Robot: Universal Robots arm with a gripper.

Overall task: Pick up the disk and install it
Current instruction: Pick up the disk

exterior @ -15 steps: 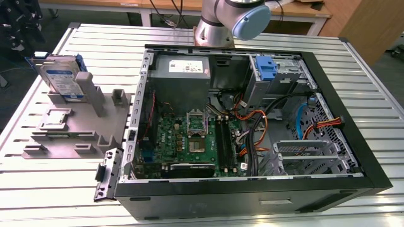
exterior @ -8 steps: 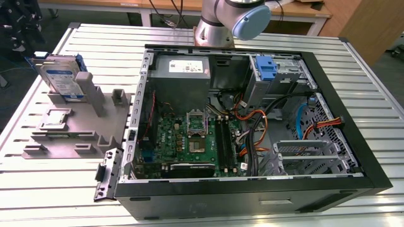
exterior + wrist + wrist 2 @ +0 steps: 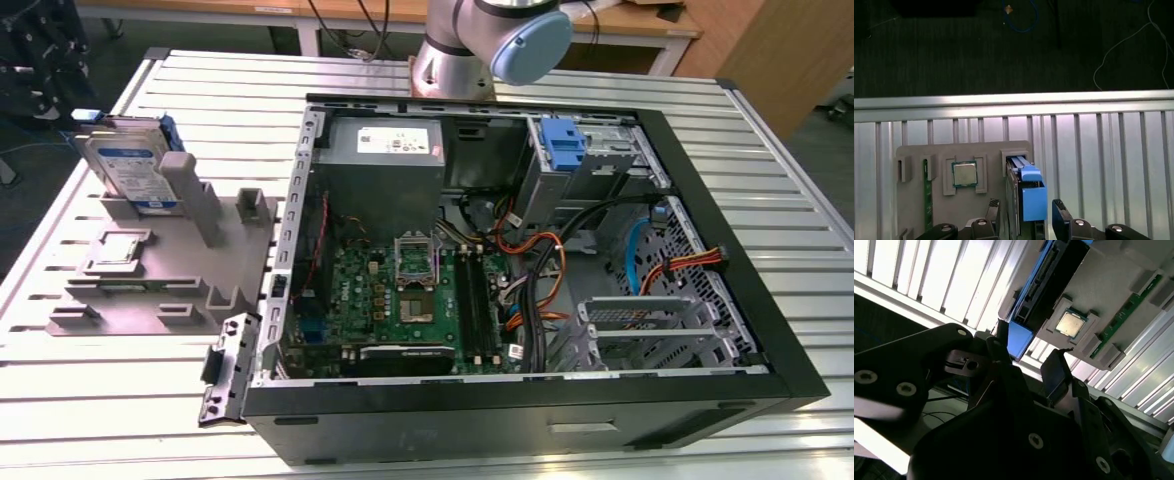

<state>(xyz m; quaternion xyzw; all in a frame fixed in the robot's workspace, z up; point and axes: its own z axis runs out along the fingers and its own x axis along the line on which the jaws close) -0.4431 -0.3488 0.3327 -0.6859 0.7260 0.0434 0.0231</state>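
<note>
Two fingers (image 3: 1061, 217) of the released gripper (image 3: 1026, 212) flank the disk (image 3: 1033, 200), propped upright in its holder (image 3: 911, 205) for easy grasping.

Disk (image 3: 134, 165) stands upright in the holder (image 3: 147, 290) on the table (image 3: 774, 150), at the exterior view's left. Computer case (image 3: 467, 420) lies beside it toward the exterior view's right, arm base (image 3: 461, 50) behind. In the first wrist view, gripper (image 3: 1026, 207) straddles the disk, 1 finger each side, with the chip (image 3: 964, 174) seated alongside.
</note>
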